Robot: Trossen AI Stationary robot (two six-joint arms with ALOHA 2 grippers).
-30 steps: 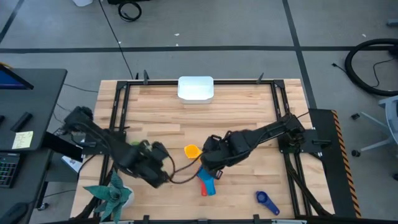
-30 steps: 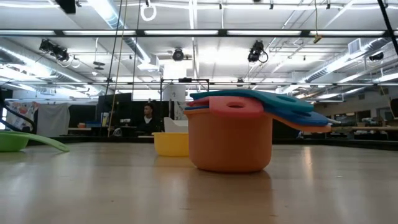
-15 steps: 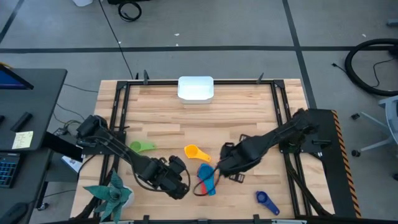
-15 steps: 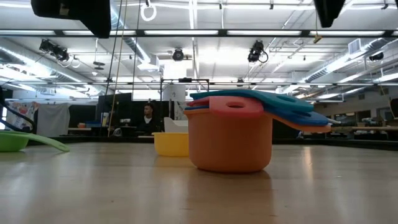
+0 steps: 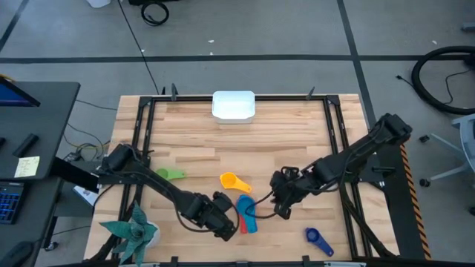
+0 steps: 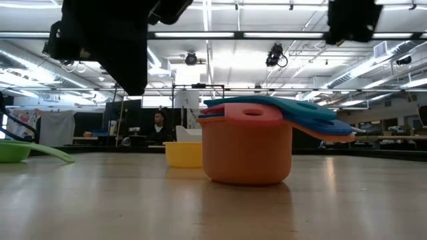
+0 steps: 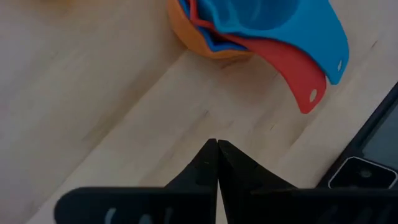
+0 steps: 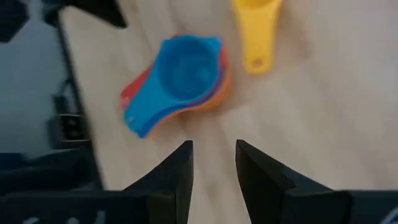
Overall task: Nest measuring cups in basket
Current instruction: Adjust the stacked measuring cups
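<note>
Four measuring cups sit nested on the table as a stack [image 5: 245, 211]: orange at the bottom, dark blue and red in the middle, light blue on top [image 8: 180, 74] [image 6: 247, 150]. Their handles point toward the near edge [image 7: 308, 87]. Single cups stand apart on the wood: yellow [image 5: 231, 181], green [image 5: 172, 174] and dark blue [image 5: 319, 239]. The white basket [image 5: 234, 104] stands at the far edge. My left gripper [image 5: 223, 222] [image 7: 216, 144] hovers shut just left of the stack. My right gripper [image 5: 280, 202] [image 8: 212, 149] hovers open to the stack's right.
A potted plant [image 5: 133, 231] stands at the near left corner. Black frame rails [image 5: 141, 141] run along the table's sides. Bare wood lies between the cups and the basket. A person sits in the room far behind the table [image 6: 159, 127].
My left gripper has swung toward the right and the near edge, from beside the green cup to right next to the stack. My right gripper has drawn back from over the stack toward the right edge. The stack and the single cups have stayed where they were.
</note>
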